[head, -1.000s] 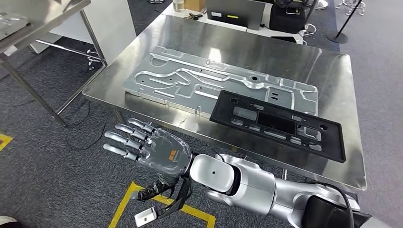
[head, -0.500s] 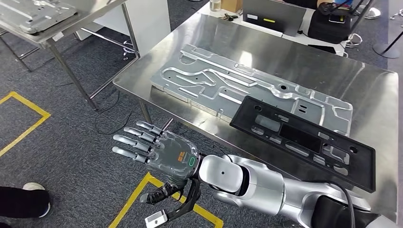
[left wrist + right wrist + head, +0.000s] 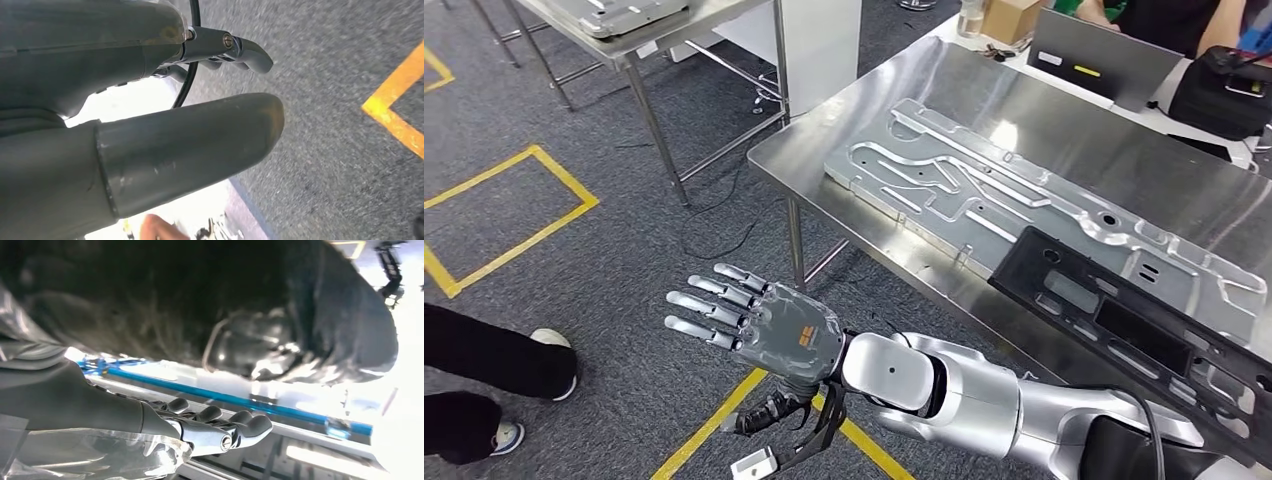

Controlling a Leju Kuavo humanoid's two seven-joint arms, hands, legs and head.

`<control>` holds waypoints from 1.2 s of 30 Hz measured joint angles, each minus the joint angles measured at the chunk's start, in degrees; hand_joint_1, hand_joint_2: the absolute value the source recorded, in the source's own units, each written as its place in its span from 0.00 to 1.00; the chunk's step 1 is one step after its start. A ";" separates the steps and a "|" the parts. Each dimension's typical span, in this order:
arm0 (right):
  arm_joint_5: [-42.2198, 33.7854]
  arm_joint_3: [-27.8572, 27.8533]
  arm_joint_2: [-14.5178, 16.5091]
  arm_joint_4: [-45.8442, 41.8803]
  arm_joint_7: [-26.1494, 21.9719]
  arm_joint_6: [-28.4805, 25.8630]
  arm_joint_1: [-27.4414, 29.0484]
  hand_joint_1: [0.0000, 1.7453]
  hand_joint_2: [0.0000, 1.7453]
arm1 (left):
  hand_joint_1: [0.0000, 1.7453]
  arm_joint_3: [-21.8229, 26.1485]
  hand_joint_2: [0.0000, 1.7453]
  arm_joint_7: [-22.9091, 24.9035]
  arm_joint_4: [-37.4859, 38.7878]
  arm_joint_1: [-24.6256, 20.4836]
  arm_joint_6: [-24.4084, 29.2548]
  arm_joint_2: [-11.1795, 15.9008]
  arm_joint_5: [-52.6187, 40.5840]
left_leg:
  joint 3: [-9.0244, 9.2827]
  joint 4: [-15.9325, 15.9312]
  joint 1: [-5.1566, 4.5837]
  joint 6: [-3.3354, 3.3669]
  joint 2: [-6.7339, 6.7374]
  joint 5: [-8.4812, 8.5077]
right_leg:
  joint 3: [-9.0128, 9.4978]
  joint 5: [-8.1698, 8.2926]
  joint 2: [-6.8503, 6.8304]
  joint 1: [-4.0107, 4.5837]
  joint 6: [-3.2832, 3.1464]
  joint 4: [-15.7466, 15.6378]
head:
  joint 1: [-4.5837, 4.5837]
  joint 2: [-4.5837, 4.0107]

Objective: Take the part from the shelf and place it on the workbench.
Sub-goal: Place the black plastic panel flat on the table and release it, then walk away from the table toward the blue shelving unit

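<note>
A silver machined part (image 3: 619,12) lies on the metal shelf (image 3: 724,12) at the far upper left. The steel workbench (image 3: 824,150) at the right carries a large silver plate (image 3: 984,190) and a black panel (image 3: 1144,330) lying partly over it. My right hand (image 3: 759,325) reaches out over the carpet in front of the workbench's corner, back up, fingers spread and straight, holding nothing. The right wrist view shows the same hand (image 3: 200,427) with its fingers stretched out. My left hand (image 3: 100,75) hangs above the grey carpet, its thumb (image 3: 190,135) apart from the fingers, empty.
A person's dark trouser legs and shoes (image 3: 484,360) stand at the left edge. Yellow tape lines (image 3: 514,205) mark the carpet. Another person (image 3: 1184,20) sits behind a laptop (image 3: 1104,60) and a black bag (image 3: 1224,95) at the workbench's far side.
The camera has swung left: the workbench slid right in the picture, and the shelf and the person's legs came further in. My right hand stays spread and empty.
</note>
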 joint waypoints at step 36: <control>1.67 0.14 1.41 4.07 0.23 -3.94 2.46 0.00 0.50 | 0.00 -0.04 0.00 0.79 -0.62 -0.31 2.07 -1.61 -0.76 | -2.09 0.38 1.35 -2.27 -3.16 1.30 | 3.86 1.10 2.64 0.00 -0.46 -6.99 | -0.09 0.00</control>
